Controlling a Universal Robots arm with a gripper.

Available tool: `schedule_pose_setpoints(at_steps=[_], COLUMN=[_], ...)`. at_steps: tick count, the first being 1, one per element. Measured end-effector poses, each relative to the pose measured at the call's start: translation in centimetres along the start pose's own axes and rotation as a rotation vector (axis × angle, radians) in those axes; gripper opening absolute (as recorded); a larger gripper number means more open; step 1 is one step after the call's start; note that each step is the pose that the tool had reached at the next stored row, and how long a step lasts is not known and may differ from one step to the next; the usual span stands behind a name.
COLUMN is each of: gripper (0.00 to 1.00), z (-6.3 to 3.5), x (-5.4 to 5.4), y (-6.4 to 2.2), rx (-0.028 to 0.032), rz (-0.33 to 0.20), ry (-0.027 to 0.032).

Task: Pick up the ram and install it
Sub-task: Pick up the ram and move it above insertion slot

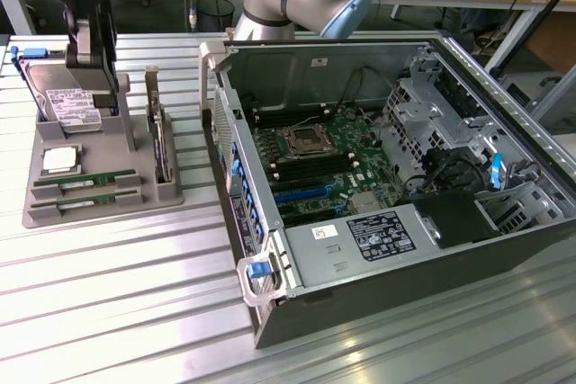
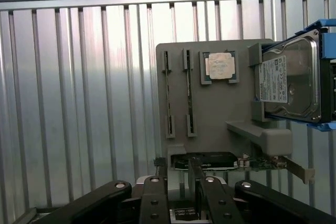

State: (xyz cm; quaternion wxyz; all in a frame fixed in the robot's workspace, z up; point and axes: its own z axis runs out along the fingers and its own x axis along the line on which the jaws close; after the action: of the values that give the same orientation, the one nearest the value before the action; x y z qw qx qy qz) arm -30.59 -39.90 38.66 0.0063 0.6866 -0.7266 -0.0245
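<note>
Exterior view: the end effector (image 1: 92,47) hangs over the gray holder (image 1: 99,211), near the hard drive (image 1: 67,105) and well apart from the open computer case (image 1: 432,285). The ram (image 1: 77,183) sits untouched in its holder slot.

Wrist view: the end effector (image 2: 181,182) is spread and empty, and the ram (image 2: 167,93) lies beside a twin stick (image 2: 188,93). This looks like the approach. The pick calls for centring across one stick's thin edge.

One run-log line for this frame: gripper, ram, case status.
gripper: open, empty, over gray holder | ram sticks: both lying in holder, untouched | computer case: lid off, motherboard exposed
</note>
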Motion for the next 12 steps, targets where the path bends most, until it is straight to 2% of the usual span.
schedule_pose_setpoints(at_steps=[12], gripper=[0.3], z=[0.24], x=[0.01], y=[-0.01], rx=[0.0], rz=[0.0], ry=[0.0])
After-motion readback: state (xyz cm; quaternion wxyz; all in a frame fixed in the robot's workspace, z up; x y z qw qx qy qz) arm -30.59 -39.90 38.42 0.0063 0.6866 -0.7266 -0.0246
